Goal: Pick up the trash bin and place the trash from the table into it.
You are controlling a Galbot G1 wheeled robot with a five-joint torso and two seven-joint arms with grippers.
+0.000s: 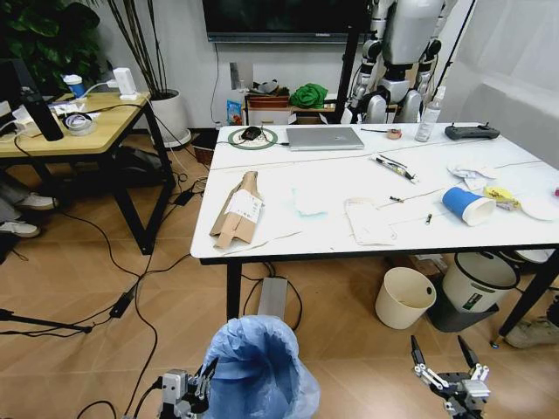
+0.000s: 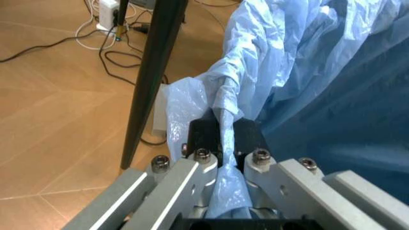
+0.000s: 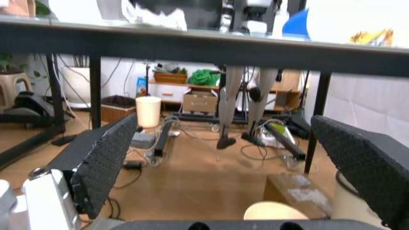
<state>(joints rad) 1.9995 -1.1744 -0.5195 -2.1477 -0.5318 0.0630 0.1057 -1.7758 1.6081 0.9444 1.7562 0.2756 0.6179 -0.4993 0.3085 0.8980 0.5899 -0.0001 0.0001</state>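
The trash bin (image 1: 259,367), lined with a crinkled light-blue bag, is low in front of me, before the table (image 1: 288,243). My left gripper (image 1: 203,380) is shut on the bin's bag; in the left wrist view its fingers (image 2: 225,143) pinch the bag (image 2: 307,72). My right gripper (image 1: 445,358) hangs open at the lower right, with wide-spread pads (image 3: 105,163) holding nothing. On the table lie a flattened cardboard box (image 1: 238,209), a white packet (image 1: 369,220), a tissue (image 1: 310,199), a blue cup (image 1: 465,206) on its side and a white lid (image 1: 539,208).
A cream bucket (image 1: 404,297) and a white bin with a black rim (image 1: 478,281) stand under the table's right end. A laptop (image 1: 324,138) and pens lie further back. A wood desk (image 1: 79,122) stands left. Cables and a power strip (image 1: 272,297) cross the floor by the black table leg (image 2: 153,76).
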